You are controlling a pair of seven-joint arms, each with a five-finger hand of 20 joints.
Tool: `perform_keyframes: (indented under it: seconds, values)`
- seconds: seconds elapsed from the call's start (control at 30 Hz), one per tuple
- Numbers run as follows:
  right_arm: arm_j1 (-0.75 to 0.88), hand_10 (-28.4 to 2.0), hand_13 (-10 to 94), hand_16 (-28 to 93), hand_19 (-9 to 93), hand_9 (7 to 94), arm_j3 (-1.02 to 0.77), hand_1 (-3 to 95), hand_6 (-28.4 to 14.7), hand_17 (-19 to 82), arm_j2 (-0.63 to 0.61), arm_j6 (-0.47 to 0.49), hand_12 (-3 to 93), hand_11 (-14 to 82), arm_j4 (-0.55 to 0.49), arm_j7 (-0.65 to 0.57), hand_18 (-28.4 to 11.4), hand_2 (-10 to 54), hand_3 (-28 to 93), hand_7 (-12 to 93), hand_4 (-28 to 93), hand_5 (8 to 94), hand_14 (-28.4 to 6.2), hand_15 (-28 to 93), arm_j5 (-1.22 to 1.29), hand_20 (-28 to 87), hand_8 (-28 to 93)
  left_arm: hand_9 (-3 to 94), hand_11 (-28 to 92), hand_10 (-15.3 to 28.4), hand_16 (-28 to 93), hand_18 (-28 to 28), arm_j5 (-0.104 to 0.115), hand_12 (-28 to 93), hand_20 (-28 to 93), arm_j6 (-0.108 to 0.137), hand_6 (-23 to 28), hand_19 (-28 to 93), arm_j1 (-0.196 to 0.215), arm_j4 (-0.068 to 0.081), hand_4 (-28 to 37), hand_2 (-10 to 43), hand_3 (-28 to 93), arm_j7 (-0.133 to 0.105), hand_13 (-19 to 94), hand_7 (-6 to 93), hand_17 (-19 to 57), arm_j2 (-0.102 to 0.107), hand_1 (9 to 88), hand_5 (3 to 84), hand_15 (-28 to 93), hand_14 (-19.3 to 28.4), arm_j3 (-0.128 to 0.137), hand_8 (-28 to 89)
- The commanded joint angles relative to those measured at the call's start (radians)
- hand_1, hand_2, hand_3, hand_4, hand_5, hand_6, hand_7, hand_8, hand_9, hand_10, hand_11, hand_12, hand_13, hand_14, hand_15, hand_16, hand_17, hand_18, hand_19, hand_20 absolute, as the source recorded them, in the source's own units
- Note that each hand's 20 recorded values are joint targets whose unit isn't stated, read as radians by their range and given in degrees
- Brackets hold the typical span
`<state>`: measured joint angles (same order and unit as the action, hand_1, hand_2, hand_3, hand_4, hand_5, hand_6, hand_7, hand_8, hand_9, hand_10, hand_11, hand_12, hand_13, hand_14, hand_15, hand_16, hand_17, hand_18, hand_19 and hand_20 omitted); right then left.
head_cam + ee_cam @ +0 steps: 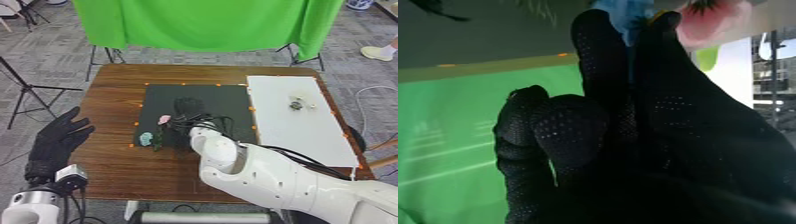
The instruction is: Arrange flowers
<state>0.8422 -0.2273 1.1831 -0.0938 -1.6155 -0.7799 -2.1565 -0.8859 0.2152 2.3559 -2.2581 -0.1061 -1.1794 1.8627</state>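
Low over the black mat (228, 94) hung the right hand (188, 106); whether it gripped a stem could not be told. Just beside it lay the pink flower (164, 119), with the blue flower (146, 138) nearer the robot. Picking cleanly called for a light pinch on one stem, blooms kept uncrushed and neighbours undisturbed. Loose black cables (213, 120) around the wrist might have snagged petals. Well apart, on the white sheet (276, 92), was a pale vase-like thing (308, 96). At the surface's (115, 100) left edge, the left hand (57, 139) waited, relaxed and empty.
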Motion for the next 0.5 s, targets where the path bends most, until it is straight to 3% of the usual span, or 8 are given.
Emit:
perform_keyframes:
  seconds: [0.03,0.27,0.5]
  values:
    - [0.044,-10.6,78,14,93,89.7,-0.06,49.9,-0.4,36,0.027,0.037,30.7,21.0,-0.041,0.022,-22.8,-9.5,82,23,-28,83.0,-6.9,79,-0.043,29,3,34.8,30,20.3,-10,23.6,-0.007,10,4,-0.013,9.5,57,0.004,0.004,-21.4,5.1,81,0.012,25,14.9,-11.5,0.002,23.7,35.9,53,26.7,-0.005,-10]
    - [0.071,-9.9,76,13,93,84.0,-0.09,47.3,-2.3,34,0.037,0.115,35.0,20.7,-0.046,0.027,-22.8,-9.5,83,27,-28,75.7,-7.3,81,-0.054,30,-1,34.8,30,20.3,-10,23.6,-0.01,10,4,-0.013,9.5,57,0.007,0.003,-21.3,5.0,81,0.013,25,14.9,-11.5,0.001,23.7,35.9,53,26.7,-0.006,-10]
    - [0.028,-11.1,74,13,93,77.6,-0.043,46.7,-3.7,33,0.032,0.073,34.5,26.1,-0.029,-0.012,-22.8,-9.5,82,30,-28,70.7,-7.2,82,-0.052,30,-2,34.9,30,20.4,-10,23.6,-0.013,10,4,-0.021,9.6,57,0.001,0.005,-21.1,4.7,81,0.019,25,14.9,-11.5,-0.001,24.1,35.9,53,26.7,-0.006,-10]
